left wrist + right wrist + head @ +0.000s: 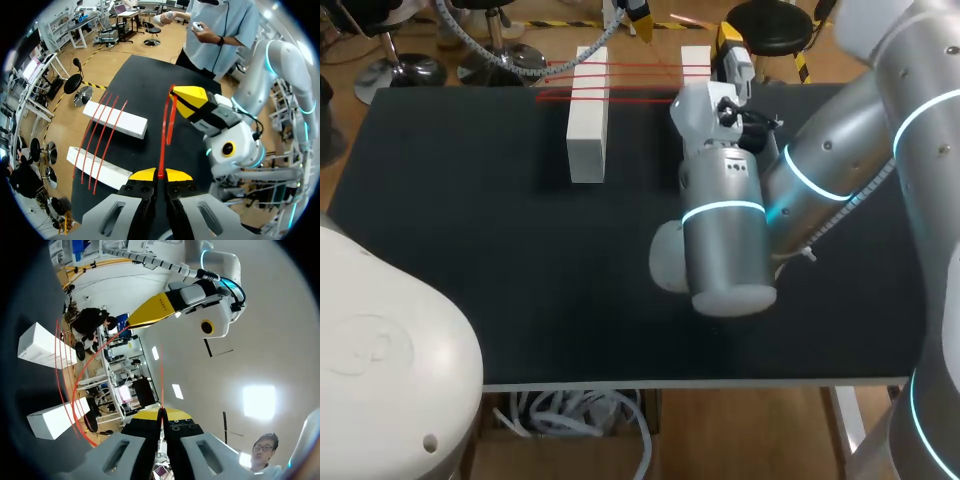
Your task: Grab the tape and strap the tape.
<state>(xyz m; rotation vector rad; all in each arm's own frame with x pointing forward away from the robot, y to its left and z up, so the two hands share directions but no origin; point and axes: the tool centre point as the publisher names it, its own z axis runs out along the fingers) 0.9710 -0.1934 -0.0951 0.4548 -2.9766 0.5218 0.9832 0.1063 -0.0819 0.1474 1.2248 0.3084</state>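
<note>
Aloft, left gripper (pixel 160 175) and right gripper (pixel 161 412) on tape (pixel 163 142)

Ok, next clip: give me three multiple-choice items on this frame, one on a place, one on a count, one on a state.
1. Where do the stretched strands of red tape lie?
A. across the white blocks
B. coiled in a heap
C. wound round an arm
2. How many white blocks stand on the table?
A. one
B. two
C. four
3. The left gripper is:
A. open over a block
B. shut on the red tape
C. out of view

Answers:
1 A: the strands span from one block to the other.
2 B: the head view shows two blocks side by side.
3 B: its yellow tips close on a strand from both sides.
</note>
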